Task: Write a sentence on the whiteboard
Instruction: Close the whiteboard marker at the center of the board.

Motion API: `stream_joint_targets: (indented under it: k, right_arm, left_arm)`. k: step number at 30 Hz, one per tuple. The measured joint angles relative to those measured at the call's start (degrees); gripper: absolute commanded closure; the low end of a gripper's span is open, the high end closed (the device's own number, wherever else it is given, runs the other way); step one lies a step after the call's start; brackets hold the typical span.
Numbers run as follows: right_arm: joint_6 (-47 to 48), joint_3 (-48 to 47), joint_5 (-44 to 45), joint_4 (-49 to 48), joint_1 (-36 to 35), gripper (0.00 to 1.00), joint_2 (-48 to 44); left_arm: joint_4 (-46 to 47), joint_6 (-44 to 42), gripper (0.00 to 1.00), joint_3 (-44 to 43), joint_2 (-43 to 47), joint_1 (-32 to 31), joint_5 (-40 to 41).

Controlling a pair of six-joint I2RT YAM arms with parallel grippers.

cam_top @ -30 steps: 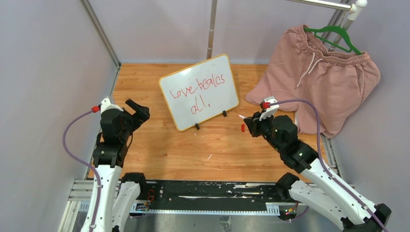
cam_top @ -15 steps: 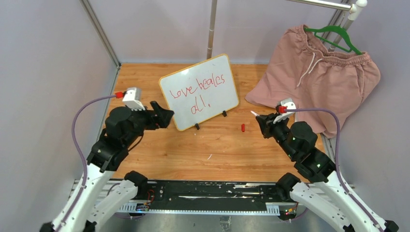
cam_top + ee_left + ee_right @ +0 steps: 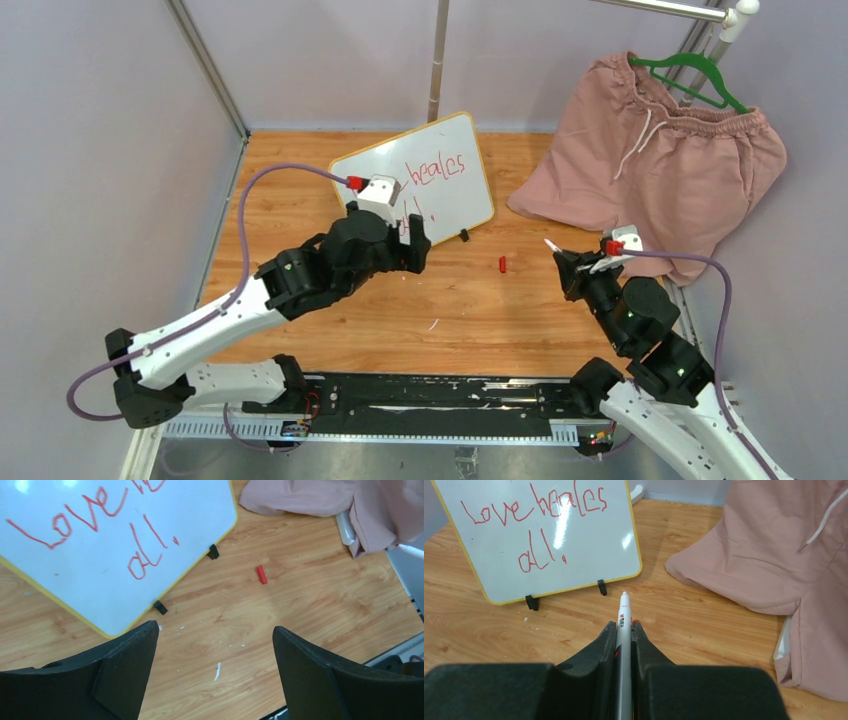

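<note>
While the right end effector grips the pen, the open left end effector could bump the board and smear the words.

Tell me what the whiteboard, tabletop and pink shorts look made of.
Whiteboard: glossy white coated panel, likely plastic or enamel, judging by glare streaks; thin yellow-orange rim. Tabletop: wood or wood-look laminate, visible grain, satin. Pink shorts: soft matte knit cloth, folds and a drawstring.

One whiteboard; one marker; one cap
</note>
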State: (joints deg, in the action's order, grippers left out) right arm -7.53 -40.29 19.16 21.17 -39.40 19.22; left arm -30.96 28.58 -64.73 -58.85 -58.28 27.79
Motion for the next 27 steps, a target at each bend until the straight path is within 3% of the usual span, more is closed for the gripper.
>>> stream_joint_targets:
  k: [13, 27]
  right_arm:
    - [-4.15, 2.14, 8.15, 4.92, 0.0, 1.0, -6.58]
    - [-5.09, 2.19, 12.87, 7.72, 0.0, 1.0, -10.93]
  left_arm:
    - [-1.16, 12.35, 0.11, -9.05, -23.65, -4.28, 0.74]
    - [-9.18, 19.58, 0.24, -40.11, -57.51, -5.66, -5.46]
